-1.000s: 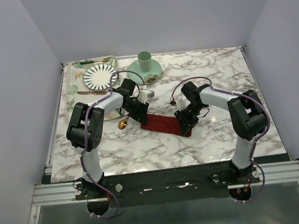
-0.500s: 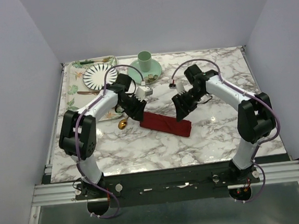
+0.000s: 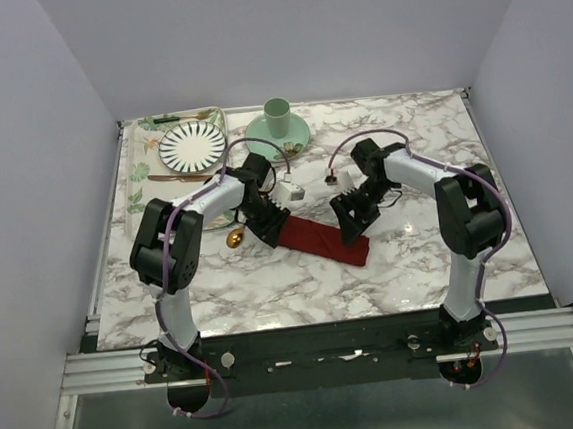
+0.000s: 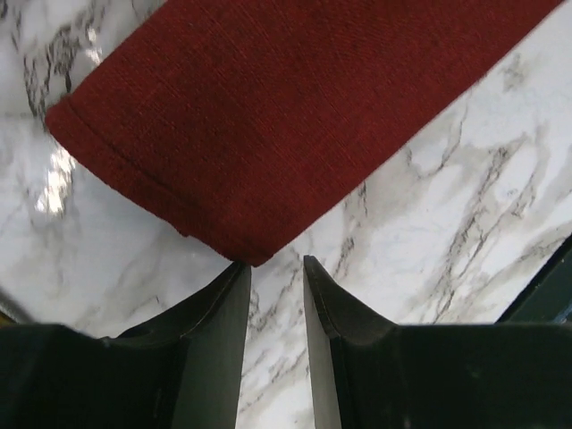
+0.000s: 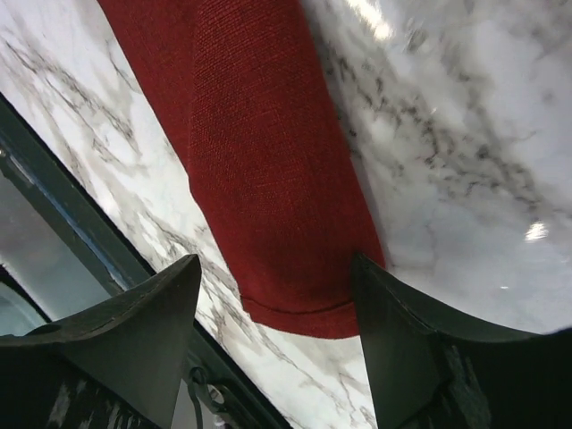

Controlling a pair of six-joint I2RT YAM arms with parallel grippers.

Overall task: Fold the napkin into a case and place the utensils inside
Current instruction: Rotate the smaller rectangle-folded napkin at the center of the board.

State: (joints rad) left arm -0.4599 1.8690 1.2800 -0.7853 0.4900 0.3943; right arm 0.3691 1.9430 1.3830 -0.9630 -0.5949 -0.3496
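Observation:
The dark red napkin (image 3: pixel 317 239) lies on the marble as a narrow folded case, slanting from upper left to lower right. My left gripper (image 3: pixel 271 228) hovers at its left end. In the left wrist view the jaws (image 4: pixel 275 262) stand a little apart over bare marble, with a corner of the cloth (image 4: pixel 295 116) just past the fingertips. My right gripper (image 3: pixel 352 231) is at the right end. Its jaws (image 5: pixel 275 264) are wide open and straddle the end of the cloth (image 5: pixel 268 161) without gripping it. A gold spoon (image 3: pixel 234 238) lies just left of the left gripper.
A leaf-patterned tray (image 3: pixel 140 167) at the back left holds a striped plate (image 3: pixel 192 144), a green-handled utensil (image 3: pixel 172 117) and a brown-gold one (image 3: pixel 171 176). A green cup on its saucer (image 3: pixel 278 122) stands at the back.
The right gripper rose off the cloth, opened wide and came back down over its right end. The left gripper opened slightly and shifted to the cloth's left corner.

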